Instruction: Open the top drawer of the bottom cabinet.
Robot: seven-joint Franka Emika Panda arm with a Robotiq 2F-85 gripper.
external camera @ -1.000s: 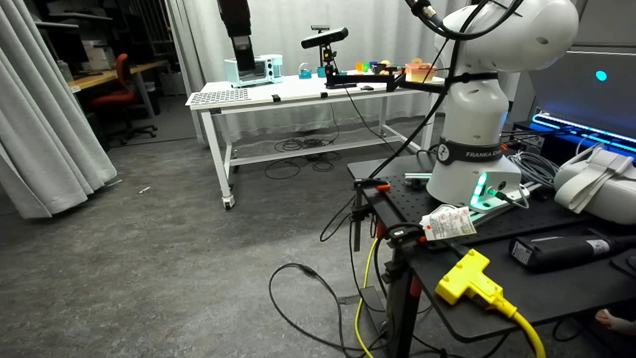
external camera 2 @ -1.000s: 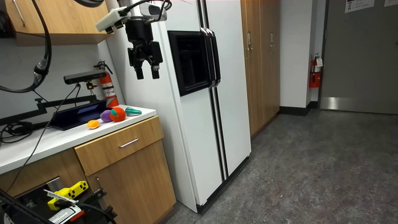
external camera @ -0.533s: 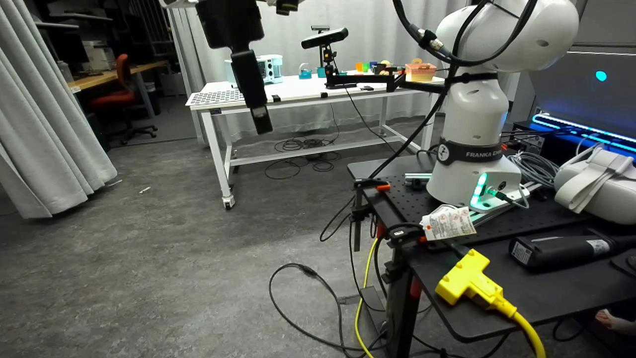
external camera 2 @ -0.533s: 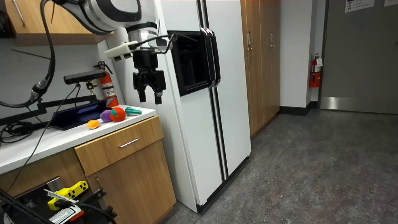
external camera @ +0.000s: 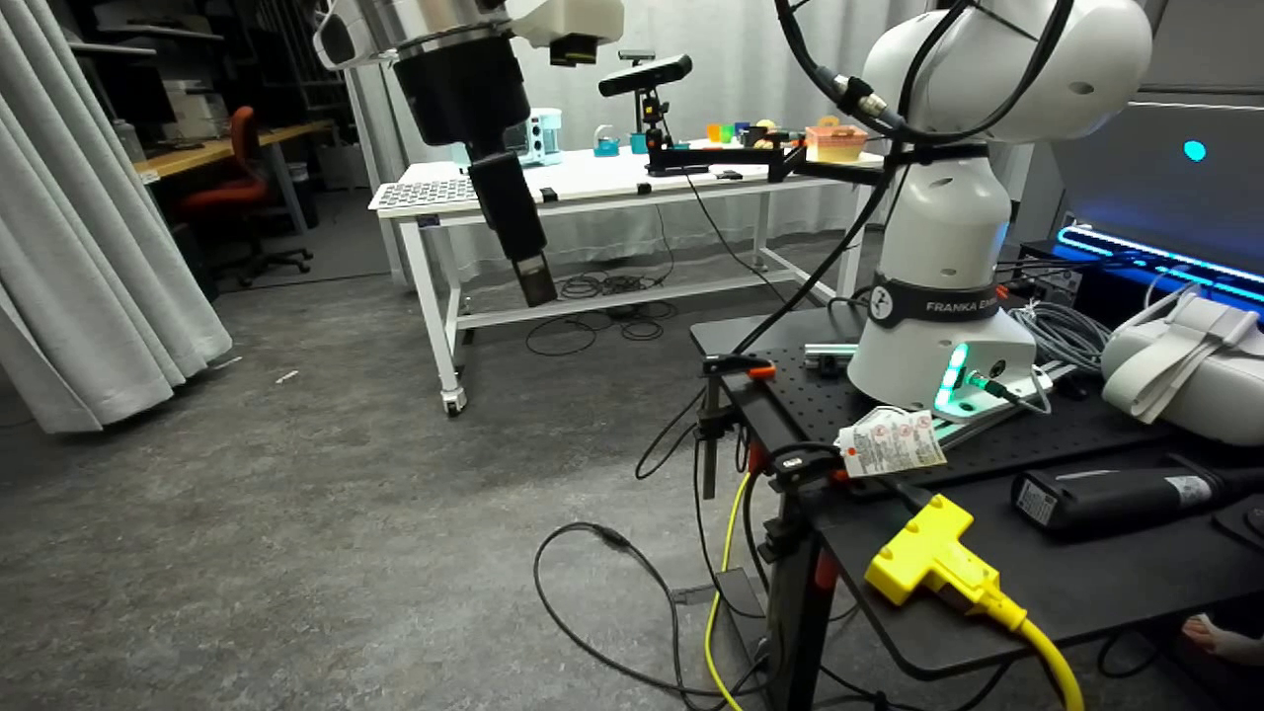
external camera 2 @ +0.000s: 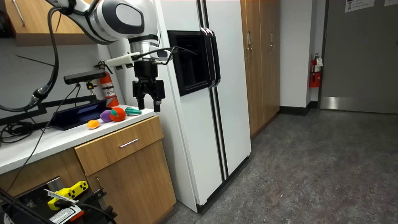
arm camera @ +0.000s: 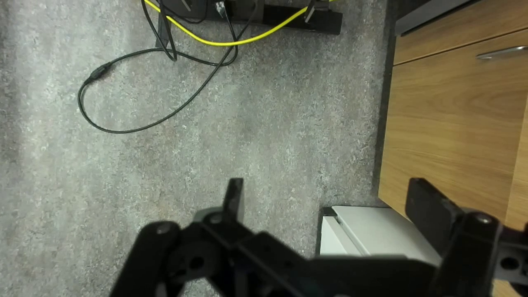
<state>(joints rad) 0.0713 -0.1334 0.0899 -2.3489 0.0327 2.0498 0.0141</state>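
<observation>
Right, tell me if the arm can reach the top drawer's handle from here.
Likely yes: the claw hangs open, and nothing visible blocks the handle on the top drawer, though the claw would need lowering.

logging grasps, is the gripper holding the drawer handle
No, in an exterior view a clear gap separates the open gripper from the drawer handle.

Grey curtains [external camera: 736, 69] hang behind a white table [external camera: 592, 182] on mottled floor [external camera: 375, 523].
</observation>
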